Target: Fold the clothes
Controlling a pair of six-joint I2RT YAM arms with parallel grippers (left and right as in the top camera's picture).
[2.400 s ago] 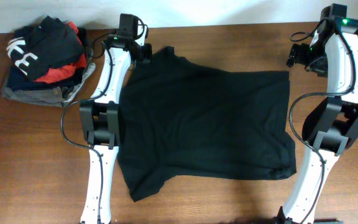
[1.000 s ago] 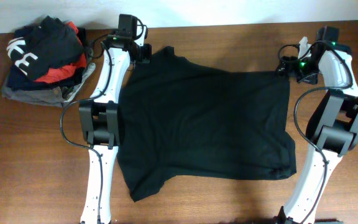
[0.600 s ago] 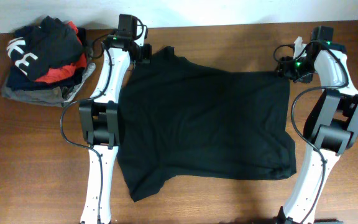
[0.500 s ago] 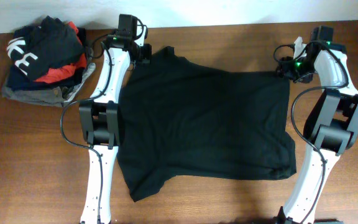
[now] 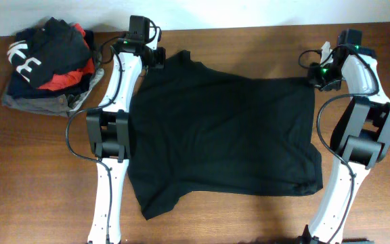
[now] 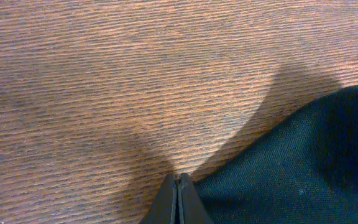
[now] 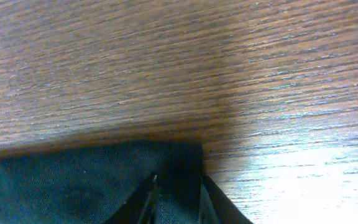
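The clothes (image 5: 222, 135), a large black top, lie spread flat across the middle of the table. My left gripper (image 5: 158, 59) sits at the top's far left corner. In the left wrist view its fingers (image 6: 178, 183) are pressed together, and the edge of the fabric (image 6: 303, 162) runs right up to them. My right gripper (image 5: 315, 76) is at the top's far right corner. In the right wrist view its fingers (image 7: 179, 180) stand a narrow gap apart, and the corner of the black fabric (image 7: 73, 180) fills that gap.
A pile of folded red, navy, grey and black garments (image 5: 46, 64) sits at the far left of the wooden table (image 5: 39, 176). The left arm's base (image 5: 107, 132) stands just outside the top's left edge, and the right arm's base (image 5: 367, 132) stands just beyond its right edge.
My right gripper has come down and left onto the far right corner of the clothes, and its jaws have narrowed around the fabric. The left arm and the clothes have not moved.
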